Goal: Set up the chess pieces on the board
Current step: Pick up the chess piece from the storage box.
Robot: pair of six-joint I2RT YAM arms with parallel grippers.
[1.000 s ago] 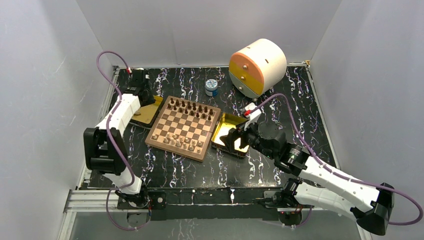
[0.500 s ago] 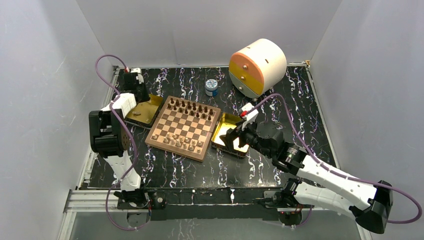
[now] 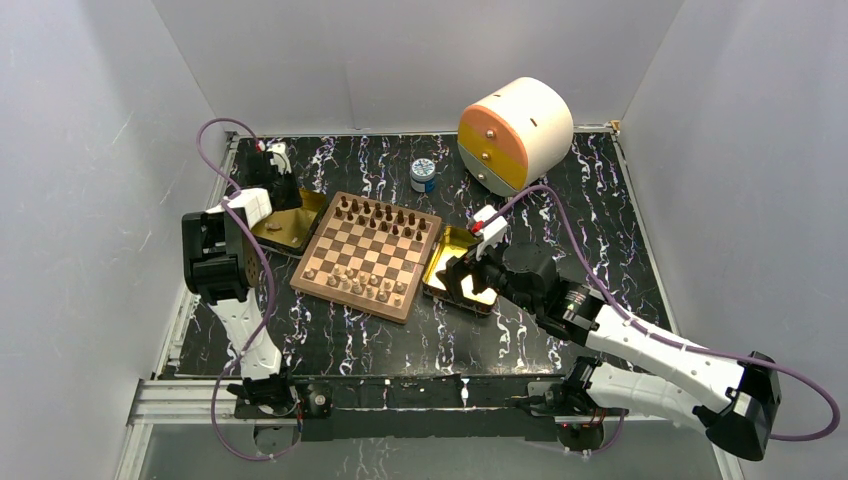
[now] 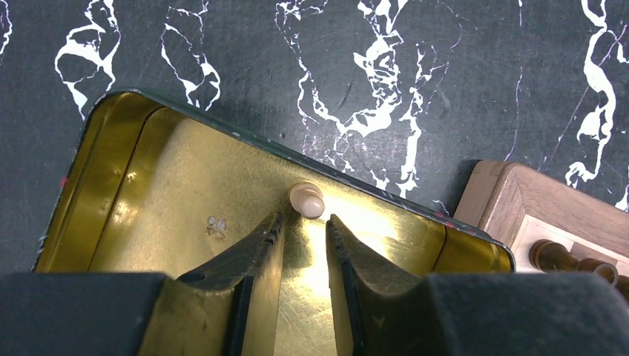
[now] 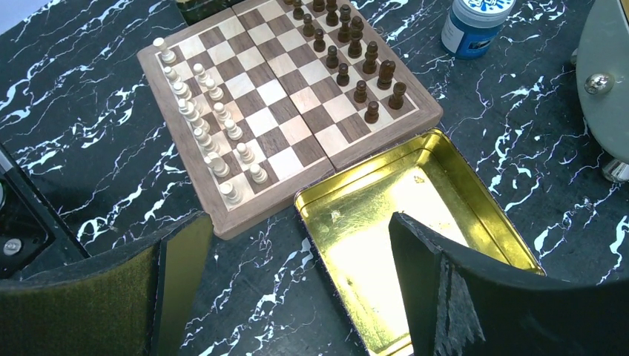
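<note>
The gold tray's wall (image 4: 215, 133) hems the pale pawn (image 4: 306, 200); its near side lies open.

The left arm (image 3: 213, 258) is standing folded with its elbow raised high, forearm pointing toward the far left corner, wrist tilting downward. The left jaws are sitting only narrowly parted, gripping nothing. The right arm (image 3: 650, 345) is stretching rightward from its base to the elbow, its forearm coming back leftward well above the table, the right jaws gaping wide, empty.

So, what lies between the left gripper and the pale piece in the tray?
Only bare tray floor separates left gripper and pale piece, shown in the left wrist view.
</note>
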